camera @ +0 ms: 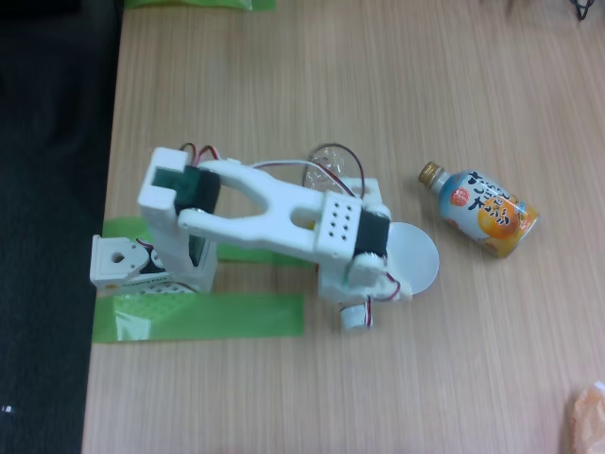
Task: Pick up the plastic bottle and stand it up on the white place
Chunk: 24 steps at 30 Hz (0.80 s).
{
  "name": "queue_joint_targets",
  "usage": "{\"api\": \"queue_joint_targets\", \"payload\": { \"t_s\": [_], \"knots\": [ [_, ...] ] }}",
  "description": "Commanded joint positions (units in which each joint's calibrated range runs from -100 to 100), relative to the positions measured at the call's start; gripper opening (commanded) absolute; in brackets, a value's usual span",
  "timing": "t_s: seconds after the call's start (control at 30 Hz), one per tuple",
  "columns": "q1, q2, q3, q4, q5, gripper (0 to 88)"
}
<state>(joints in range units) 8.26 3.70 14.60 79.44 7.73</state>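
In the fixed view, which looks down from above, your white arm [274, 203] reaches from its base at the left across the wooden worktop [312, 85] toward the right. The base sits between green tape strips [203, 317] stuck to the wood.

The plastic bottle [331, 165] lies under the arm's forward end. You can see its clear, ribbed body poking out above the arm and its white cap [355, 318] poking out below, so it lies on its side, running top to bottom in this view.

The end effector [364, 284] is hidden beneath the wrist housing, so you cannot tell whether its fingers are spread or pinching the bottle.

The white place [421, 255] is a round disc just right of the wrist, partly covered by it. The bottle is not standing on it.

To the right, apart from the disc, a light-blue and orange bottle [482, 210] with a gold cap lies on its side.
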Motion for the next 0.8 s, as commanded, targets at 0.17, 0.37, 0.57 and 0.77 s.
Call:
{"api": "queue_joint_targets", "payload": {
  "t_s": [0.17,0.37,0.57,0.77],
  "knots": [
    [2.93,4.07,-4.50,0.47,0.33,37.7],
    [3.15,4.23,-3.69,0.56,0.38,37.7],
    [3.08,4.32,-2.33,0.39,0.43,37.7],
    [3.00,4.32,-0.15,0.56,0.43,37.7]
  ]
}}
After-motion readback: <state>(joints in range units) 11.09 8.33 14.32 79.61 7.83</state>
